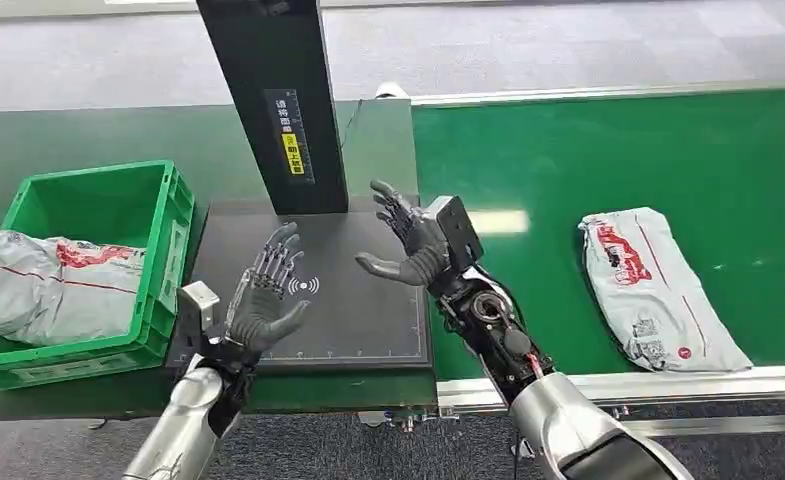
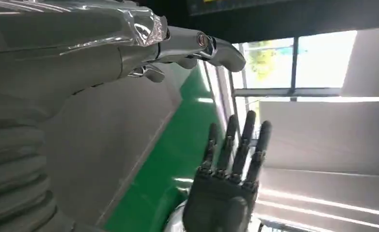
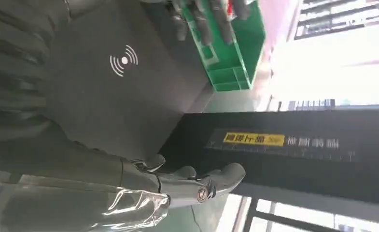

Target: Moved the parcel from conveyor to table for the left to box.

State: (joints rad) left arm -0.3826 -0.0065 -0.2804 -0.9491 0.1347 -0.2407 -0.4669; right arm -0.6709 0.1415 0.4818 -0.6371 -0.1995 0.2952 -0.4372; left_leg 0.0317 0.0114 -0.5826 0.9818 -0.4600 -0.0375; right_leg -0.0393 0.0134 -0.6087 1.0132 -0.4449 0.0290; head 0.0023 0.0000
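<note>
Left hand: left hand [image 1: 265, 300] sits at lower centre-left of the head view, palm turned inward, fingers spread and pointing up the frame; it holds nothing.
Left arm: silver forearm [image 1: 183, 425] rises from the bottom edge, left of centre, slanting up to the wrist.
Right hand: right hand [image 1: 409, 243] is at the middle of the head view, palm facing the left hand, fingers apart and raised, thumb pointing left; it grips nothing.
Right arm: comes in from the lower right corner, with exposed dark joints and cables at the wrist.
Hands together: well apart, both above the black scanner pad [image 1: 353, 310]; the left wrist view shows the right hand's splayed fingers [image 2: 247, 140] against the green belt.
Parcel: grey plastic mailer parcel [image 1: 653, 285] with red print lies flat on the green conveyor belt [image 1: 608, 150], right of centre in the head view, well apart from both hands.
Crate: green plastic crate [image 1: 98, 210] at the left edge, holding another grey mailer bag [image 1: 38, 280] that drapes over its rim.
Scanner post: black upright post [image 1: 278, 100] with a yellow label stands at the top centre, behind the pad.
</note>
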